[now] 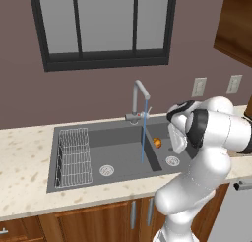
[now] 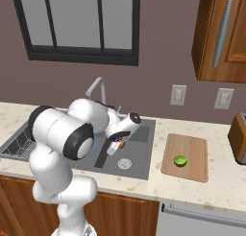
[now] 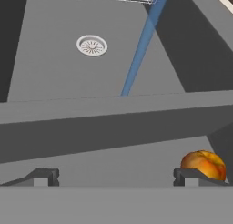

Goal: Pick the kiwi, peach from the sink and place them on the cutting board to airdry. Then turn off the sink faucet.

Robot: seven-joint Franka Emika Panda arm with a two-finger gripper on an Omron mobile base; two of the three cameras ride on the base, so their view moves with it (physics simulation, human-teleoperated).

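Brown kitchen wall, dark-framed window, speckled counter (image 1: 24, 152) with the grey double sink (image 1: 118, 137) set into it, that's what I've got from the left base view. The faucet (image 1: 139, 96) is on, a blue stream of water dropping into the left basin, wire rack (image 1: 74, 157) sitting at the far left end. The peach (image 1: 157, 142) is in the right basin, just past the divider, and my arm is bent over that side of the sink. Switching to the right base view: the kiwi (image 2: 180, 160) is already sitting on the cutting board (image 2: 192, 146), which lies on the counter to the right of the sink, so I'd say that half is done. From here the peach (image 2: 122, 144) is just a sliver of orange peeking out behind the wrist. Hand view: gripper (image 3: 113, 177) is spread wide with nothing in it, fingertips (image 3: 43, 176) low over the basin floor, and the peach (image 3: 205, 165) sits off beyond the right-hand tip, not between the two. So I reckon I'm on the peach pickup, and next I need to slide the hand sideways to centre it, drop and close, then board, then faucet lever
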